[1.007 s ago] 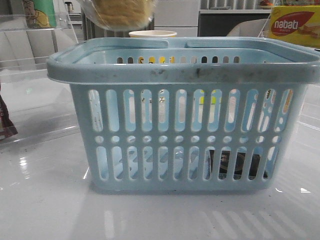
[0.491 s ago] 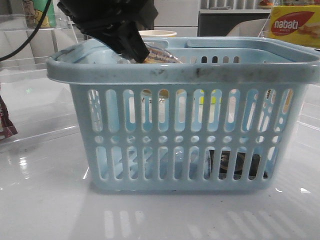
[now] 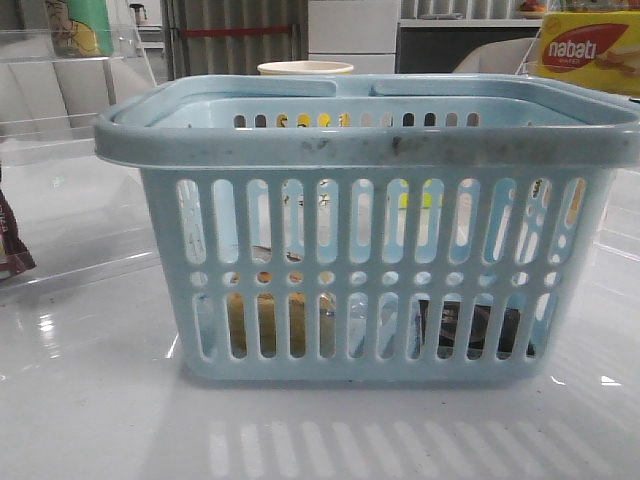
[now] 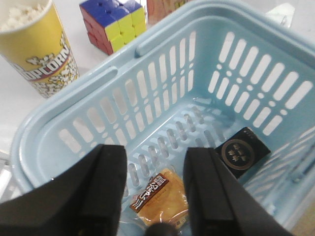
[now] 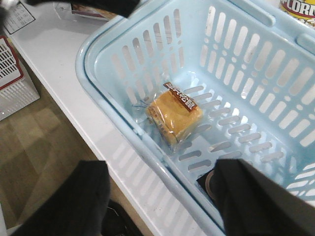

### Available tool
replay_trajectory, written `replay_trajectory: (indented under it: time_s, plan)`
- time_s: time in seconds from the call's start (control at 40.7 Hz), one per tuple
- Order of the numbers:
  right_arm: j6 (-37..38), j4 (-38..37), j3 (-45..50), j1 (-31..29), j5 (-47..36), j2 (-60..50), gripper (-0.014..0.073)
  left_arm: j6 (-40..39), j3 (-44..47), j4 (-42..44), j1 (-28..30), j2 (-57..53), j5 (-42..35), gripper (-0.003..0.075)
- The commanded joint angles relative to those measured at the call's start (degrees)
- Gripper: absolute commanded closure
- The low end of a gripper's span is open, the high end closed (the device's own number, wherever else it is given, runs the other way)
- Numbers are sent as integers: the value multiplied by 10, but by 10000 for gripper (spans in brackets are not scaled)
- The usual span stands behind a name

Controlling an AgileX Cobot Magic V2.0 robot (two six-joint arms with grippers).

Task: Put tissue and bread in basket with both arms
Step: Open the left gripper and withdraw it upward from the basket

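I see the white table [image 3: 90, 420] filling the lower part of the front view, glossy and reflecting the basket's slots. On it stands the light-blue basket [image 3: 370, 140], upright, its 2 flat handles folded down along the rim, which is scuffed with dark marks.

Inside the basket, on its floor, lies the bread [image 5: 173, 117], a tan loaf in clear wrap with a brown label on one end. From the front I make it out as a yellowish patch behind the lower slots on the left [image 3: 262, 325]. The tissue [image 4: 243, 151], a dark flat pack with a round emblem, also lies on the basket floor, apart from the bread and toward the other end; from the front it shows dark behind the lower right slots [image 3: 470, 328].

My left gripper [image 4: 154, 196] hangs above the basket over the bread, its 2 black fingers spread wide with nothing between them. My right gripper [image 5: 160, 201] sits over the basket's near rim, fingers likewise spread apart and empty.

Outside the basket I see a yellow popcorn cup [image 4: 37, 46], a puzzle cube [image 4: 113, 22] just beside it, and a yellow-red box [image 3: 590, 50] behind the basket at the right.
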Motion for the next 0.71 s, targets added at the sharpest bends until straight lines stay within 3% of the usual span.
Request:
replay_trajectory:
  time_s: [0.0, 0.246, 0.417, 0.688]
  plan:
    - [-5, 19, -15, 0, -25, -10, 43, 0, 1, -8, -5, -74, -10, 360]
    - [-5, 26, -15, 0, -24, -10, 43, 0, 119, -8, -5, -235, -9, 360]
    - [10, -25, -12, -1, -27, -11, 43, 0, 184, -7, -5, -315, -9, 360]
    - [35, -49, 70, -4, -71, -76, 43, 0, 216, -6, -5, -354, -5, 360]
